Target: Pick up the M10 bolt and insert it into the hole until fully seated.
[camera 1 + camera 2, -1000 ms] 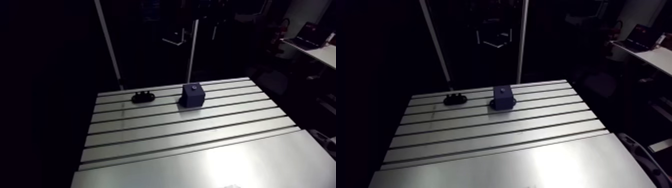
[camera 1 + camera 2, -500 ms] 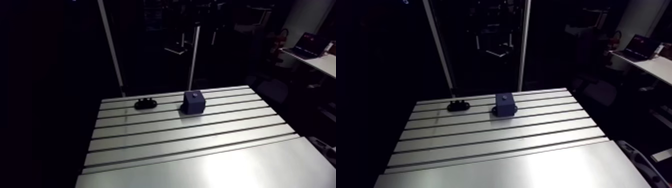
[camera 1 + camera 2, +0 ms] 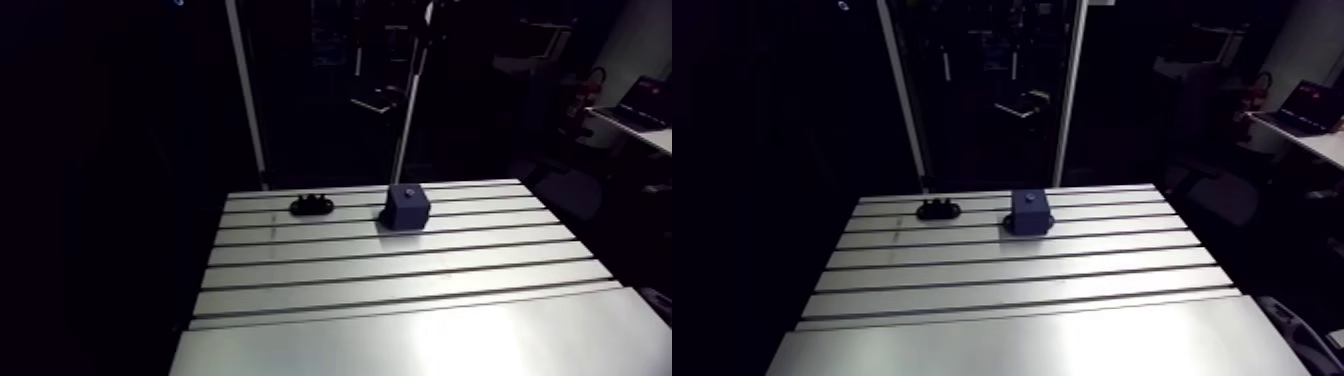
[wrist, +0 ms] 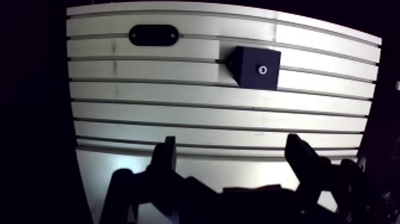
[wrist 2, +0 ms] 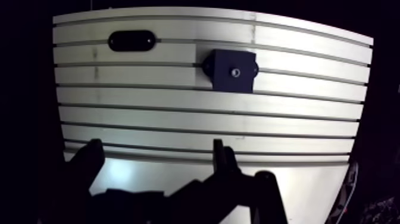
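Note:
A dark blue block [image 4: 256, 67] stands on the slotted table [image 4: 178, 113], far ahead of the gripper in the wrist view. A small pale round spot [image 4: 262, 70] marks its top face; I cannot tell whether it is a hole or a bolt head. Beside the block lies a black oval holder [image 4: 153, 35] with small bumps on top in the arm view [image 3: 313, 205]; no separate bolt can be made out. My gripper [image 4: 232, 156] hangs high over the table's near part, fingers [image 4: 163, 156] wide apart with nothing between them. It is out of the arm view.
The block [image 3: 405, 208] and the holder sit on the table's far rows of slots. A smooth plate [image 3: 430, 345] forms the near part of the table. Two upright posts [image 3: 247, 95] rise behind the far edge.
The arm view has shifted and the table looks smaller and farther, so the camera has moved. The block and the holder stay where they were on the table.

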